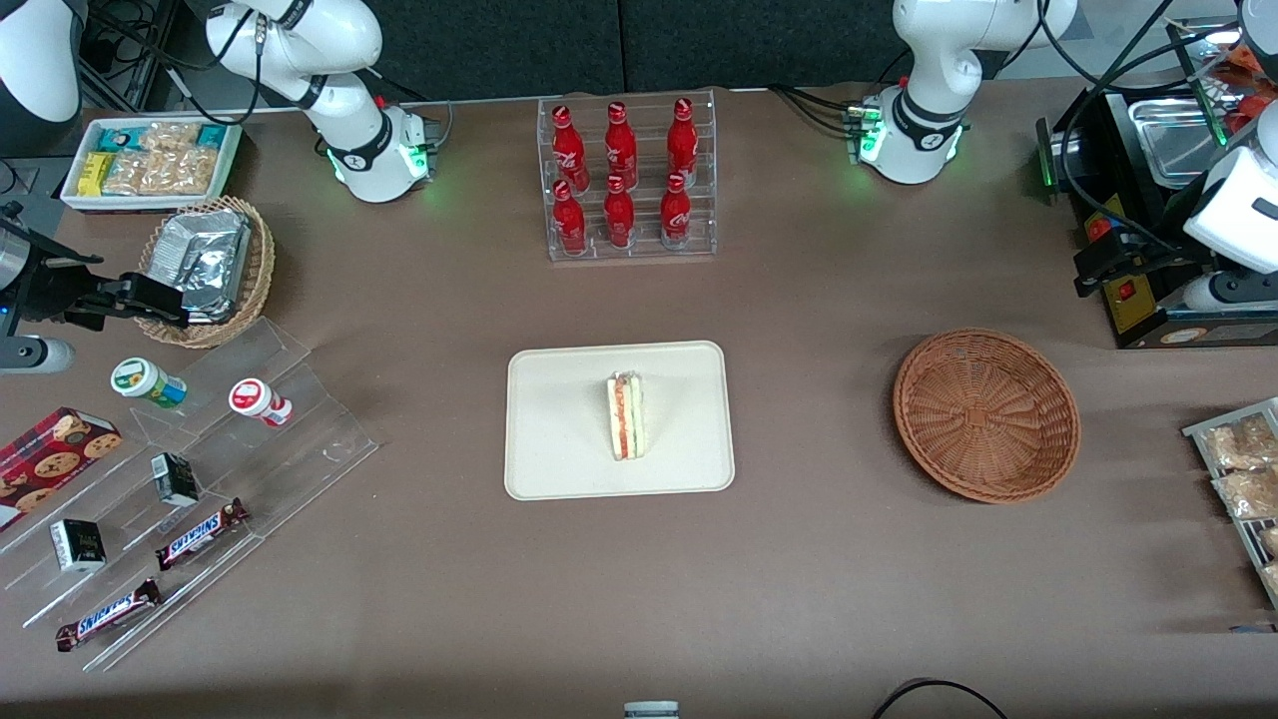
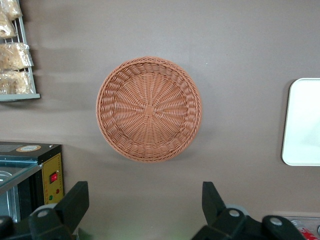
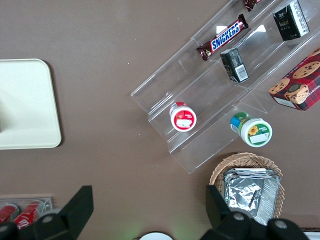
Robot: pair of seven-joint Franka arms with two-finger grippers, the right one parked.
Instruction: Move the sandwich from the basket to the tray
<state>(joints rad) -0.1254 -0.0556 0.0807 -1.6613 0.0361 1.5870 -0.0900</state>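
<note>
The sandwich (image 1: 626, 415), a white wedge with red and green layers, lies in the middle of the cream tray (image 1: 559, 469). An edge of that tray (image 2: 305, 125) also shows in the left wrist view. The reddish-brown wicker basket (image 1: 986, 413) (image 2: 149, 109) sits empty toward the working arm's end of the table. My left gripper (image 1: 1098, 268) (image 2: 145, 205) hangs well above the table, farther from the front camera than the basket. It is open, its fingers (image 2: 75, 200) wide apart with nothing between them.
A black machine (image 1: 1148, 310) stands beside the gripper. A wire rack of snack bags (image 1: 1238, 479) lies near the basket. A clear rack of red bottles (image 1: 627, 180) stands farther back. Toward the parked arm's end are acrylic shelves (image 1: 200, 469) and a tan basket of foil packets (image 1: 205, 265).
</note>
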